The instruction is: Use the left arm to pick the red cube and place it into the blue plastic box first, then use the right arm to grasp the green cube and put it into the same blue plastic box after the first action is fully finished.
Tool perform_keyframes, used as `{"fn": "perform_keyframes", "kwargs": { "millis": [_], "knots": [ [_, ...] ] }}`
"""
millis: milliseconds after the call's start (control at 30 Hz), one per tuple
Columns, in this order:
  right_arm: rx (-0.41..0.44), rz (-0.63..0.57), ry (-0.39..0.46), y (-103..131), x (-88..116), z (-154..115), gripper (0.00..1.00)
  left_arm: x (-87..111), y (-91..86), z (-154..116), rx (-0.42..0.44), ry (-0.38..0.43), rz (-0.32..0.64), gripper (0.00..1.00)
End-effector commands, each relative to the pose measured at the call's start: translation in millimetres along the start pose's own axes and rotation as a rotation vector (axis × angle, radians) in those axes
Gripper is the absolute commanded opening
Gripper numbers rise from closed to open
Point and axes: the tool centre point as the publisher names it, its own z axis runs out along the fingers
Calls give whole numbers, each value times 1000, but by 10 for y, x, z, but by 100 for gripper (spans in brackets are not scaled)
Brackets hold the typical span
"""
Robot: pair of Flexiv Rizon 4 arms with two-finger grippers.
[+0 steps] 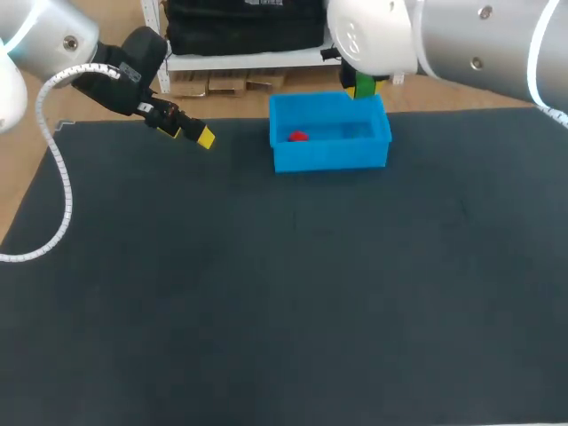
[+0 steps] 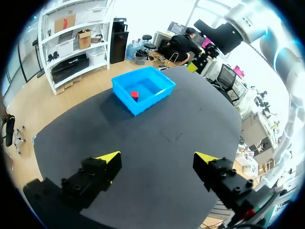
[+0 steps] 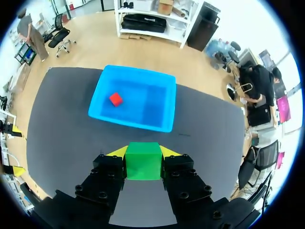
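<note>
— How far along are we?
— The first half is done. The red cube lies in the blue plastic box, toward its 9 o'clock end. My left gripper is spread wide and empty, out at the table's 10 o'clock.
— And the green one?
— My right gripper is pinching the green cube, up by the box's 1 o'clock corner. I reckon only the drop is left.

A broad surface covered in dark, matte material is shown. It is lit softly and evenly. A small notch is seen at its far left corner.
</note>
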Motion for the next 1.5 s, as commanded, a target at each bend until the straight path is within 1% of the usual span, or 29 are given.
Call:
{"fn": "perform_keyframes", "kwargs": {
  "millis": [33, 633, 767, 1033, 1200, 1500],
  "knots": [
    [9, -7, 26, 18, -181, 40, 0, 14, 7, -3, 3, -5, 3, 100],
    [32, -30, 32, -39, -496, 194, 0, 14, 7, -3, 3, -5, 3, 100],
    [4, -24, 4, -55, -576, 263, 0, 14, 7, -3, 3, -5, 3, 100],
    [-38, -17, -27, -42, -574, 356, 0, 14, 7, -3, 3, -5, 3, 100],
    [-77, -16, -78, -52, -615, 412, 0, 14, 7, -3, 3, -5, 3, 100],
    [-119, -13, -119, -34, -629, 533, 0, 14, 7, -3, 3, -5, 3, 100]
  ]
}}
